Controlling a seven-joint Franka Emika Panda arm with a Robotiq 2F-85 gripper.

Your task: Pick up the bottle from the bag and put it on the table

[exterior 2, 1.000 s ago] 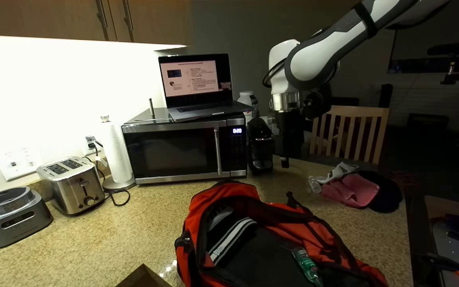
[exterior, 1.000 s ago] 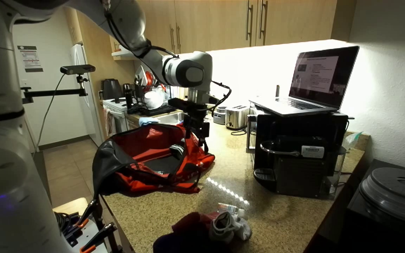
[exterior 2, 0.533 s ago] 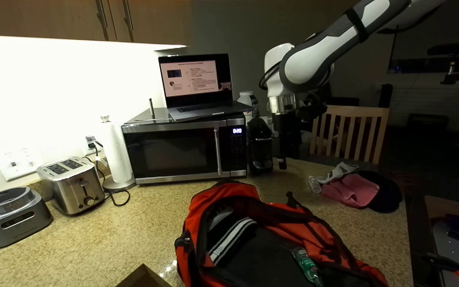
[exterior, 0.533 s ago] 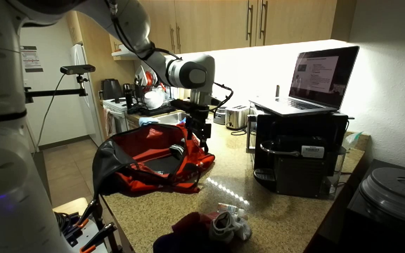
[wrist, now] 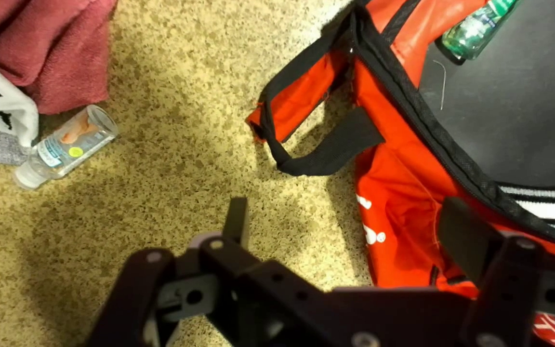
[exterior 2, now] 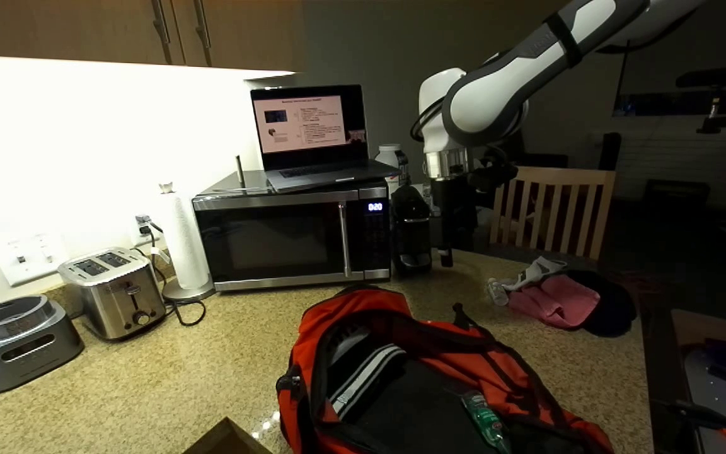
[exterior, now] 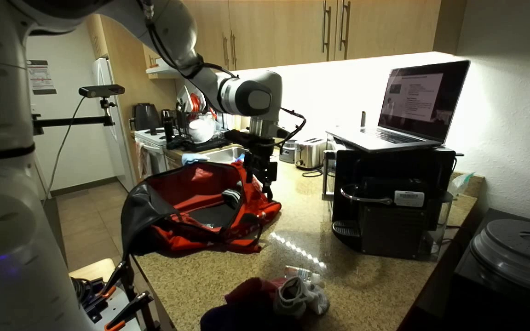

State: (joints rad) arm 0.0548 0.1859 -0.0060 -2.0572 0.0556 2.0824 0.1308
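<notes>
A green bottle [exterior 2: 486, 421] lies inside the red bag [exterior 2: 350, 306]; it also shows at the top right of the wrist view [wrist: 475, 31]. The bag slumps open on the speckled tan table [exterior 2: 180, 372] and also shows in the wrist view [wrist: 403, 188]. My gripper [wrist: 345, 217] is open and points down, with nothing between its fingers. It hovers over the bag's outer side and the table beside it; its fingertips show in both exterior views [exterior: 259, 185] [exterior 2: 446, 257]. A clear bottle [wrist: 68, 144] lies on the table outside the bag.
A dark-red cloth [wrist: 72, 72] and a white-and-grey shoe or sock [exterior: 299, 299] lie beside the clear bottle. A black striped item [exterior 2: 369, 378] is in the bag. A microwave [exterior 2: 281, 243] bearing a laptop [exterior 2: 306, 123], a coffee machine [exterior 2: 412, 233] and a toaster [exterior 2: 114, 293] stand along the back.
The arm and gripper have shifted slightly, to the right in an exterior view and to the left in an exterior view, mostly before half a second ago. The bag and bottles have not moved.
</notes>
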